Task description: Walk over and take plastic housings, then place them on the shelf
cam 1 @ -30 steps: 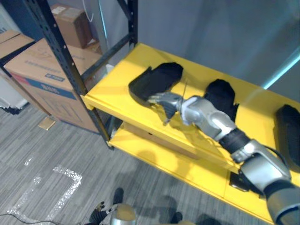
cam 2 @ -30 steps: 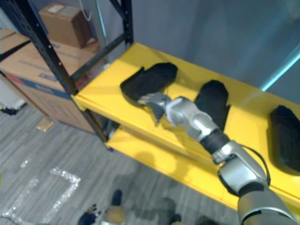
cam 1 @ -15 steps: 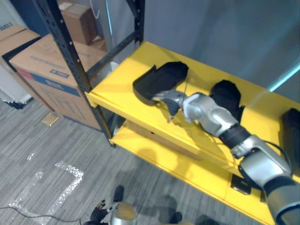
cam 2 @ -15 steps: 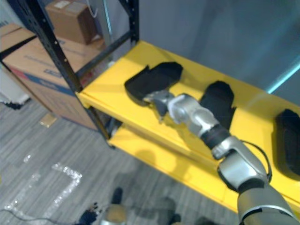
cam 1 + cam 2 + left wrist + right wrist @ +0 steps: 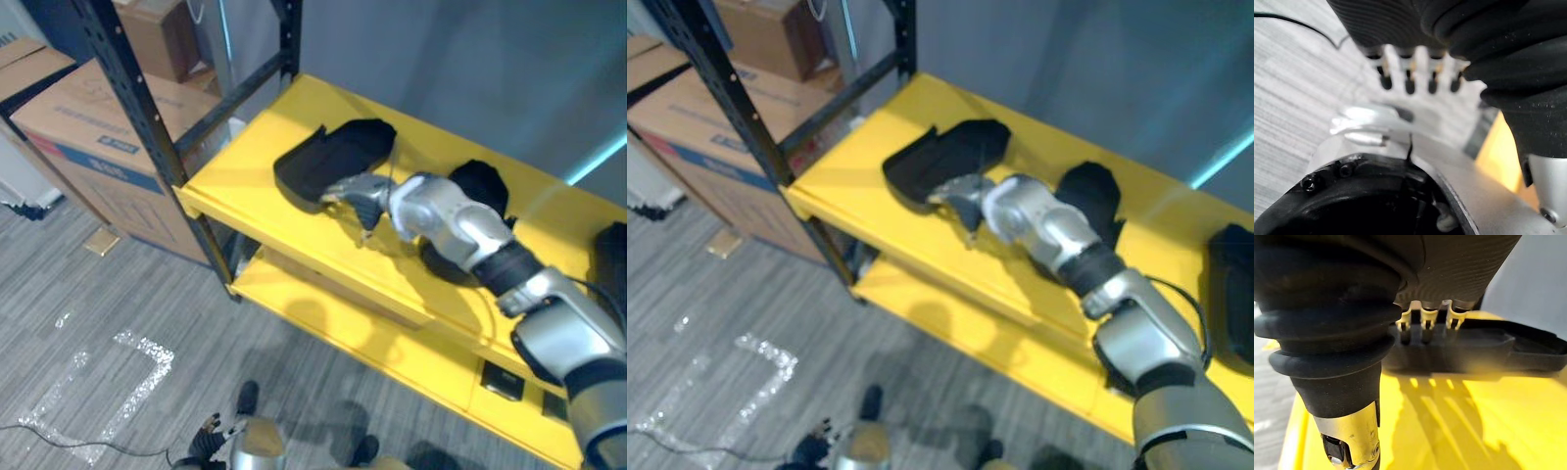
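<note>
Three black plastic housings lie on the yellow top shelf (image 5: 245, 166): one at the left (image 5: 333, 157), one in the middle (image 5: 475, 186) partly behind my right forearm, one at the right edge (image 5: 612, 264). My right hand (image 5: 358, 196) is at the near edge of the left housing (image 5: 1488, 350). Its fingers (image 5: 1422, 328) are straight, with their tips at the housing's rim, and they hold nothing. My left hand (image 5: 1410, 81) hangs above the grey floor with relaxed, empty fingers.
A black steel upright (image 5: 147, 108) stands at the shelf's left front corner, with a second yellow shelf (image 5: 323, 313) below. Cardboard boxes (image 5: 78, 117) sit on the floor to the left. A grey wall (image 5: 470, 69) backs the rack.
The view has shifted a little. My right hand stays at the left housing's near edge, reaching slightly further onto the shelf.
</note>
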Motion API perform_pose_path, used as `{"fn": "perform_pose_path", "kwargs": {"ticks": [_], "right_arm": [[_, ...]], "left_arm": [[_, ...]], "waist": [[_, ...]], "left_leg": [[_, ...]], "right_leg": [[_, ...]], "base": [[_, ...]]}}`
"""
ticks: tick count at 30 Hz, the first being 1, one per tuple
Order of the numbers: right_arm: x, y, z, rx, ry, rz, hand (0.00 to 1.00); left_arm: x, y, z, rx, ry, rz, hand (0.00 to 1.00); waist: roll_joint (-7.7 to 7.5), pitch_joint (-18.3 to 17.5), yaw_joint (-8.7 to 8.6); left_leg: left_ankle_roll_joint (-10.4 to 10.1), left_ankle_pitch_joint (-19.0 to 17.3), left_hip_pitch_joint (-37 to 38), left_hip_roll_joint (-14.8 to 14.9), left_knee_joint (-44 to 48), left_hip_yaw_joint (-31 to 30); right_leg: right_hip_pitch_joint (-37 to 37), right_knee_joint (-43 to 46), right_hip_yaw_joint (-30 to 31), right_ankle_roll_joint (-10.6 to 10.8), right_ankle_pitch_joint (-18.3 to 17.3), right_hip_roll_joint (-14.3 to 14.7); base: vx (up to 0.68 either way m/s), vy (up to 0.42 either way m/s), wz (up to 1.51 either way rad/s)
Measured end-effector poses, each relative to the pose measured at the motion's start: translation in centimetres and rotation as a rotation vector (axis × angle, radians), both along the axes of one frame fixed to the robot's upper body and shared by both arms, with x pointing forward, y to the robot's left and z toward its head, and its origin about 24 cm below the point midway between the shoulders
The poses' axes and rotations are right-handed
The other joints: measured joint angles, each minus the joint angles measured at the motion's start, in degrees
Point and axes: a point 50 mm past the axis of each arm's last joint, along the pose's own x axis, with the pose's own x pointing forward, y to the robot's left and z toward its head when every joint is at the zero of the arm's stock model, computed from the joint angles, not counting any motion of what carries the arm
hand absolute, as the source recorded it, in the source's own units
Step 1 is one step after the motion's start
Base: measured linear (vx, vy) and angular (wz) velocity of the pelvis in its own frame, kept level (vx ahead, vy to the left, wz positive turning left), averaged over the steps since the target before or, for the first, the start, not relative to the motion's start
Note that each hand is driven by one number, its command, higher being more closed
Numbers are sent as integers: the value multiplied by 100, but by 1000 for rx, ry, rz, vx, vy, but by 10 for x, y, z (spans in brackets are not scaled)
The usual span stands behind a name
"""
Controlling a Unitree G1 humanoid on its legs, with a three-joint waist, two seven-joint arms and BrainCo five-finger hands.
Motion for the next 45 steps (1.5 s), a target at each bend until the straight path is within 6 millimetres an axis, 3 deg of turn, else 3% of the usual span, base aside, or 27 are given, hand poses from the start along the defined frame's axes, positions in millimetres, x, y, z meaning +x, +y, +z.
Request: {"fn": "perform_pose_path", "kwargs": {"ticks": [6, 22, 30, 45], "right_arm": [[-4, 0, 5, -35, 53, 20, 0], [-12, 4, 13, -68, -7, 86, 0], [-12, 3, 10, -118, 40, 67, 0], [-7, -14, -3, -222, 168, 6, 0]], "left_arm": [[1, 4, 1, 8, 3, 3, 0], [1, 5, 2, 11, 14, 6, 0], [0, 8, 2, 22, 18, 5, 0], [-1, 8, 2, 23, 29, -4, 0]], "waist": [[-106, 12, -1], [-153, -16, -18], [-268, -91, -22], [-277, -153, -31]], "left_leg": [[0, 0, 8, 8, 0, 52], [-2, 2, 33, 29, -4, 84], [-5, 5, 36, 28, -4, 86], [-11, 11, 61, 28, -5, 93]], "right_leg": [[-39, 7, 66, -4, 4, 4], [-47, 12, 104, -11, 9, 20], [-44, 14, 103, -11, 9, 19], [-40, 21, 108, -13, 11, 18]], "base": [[0, -3, -5], [0, 0, 0], [0, 0, 0], [0, 0, 0]]}}
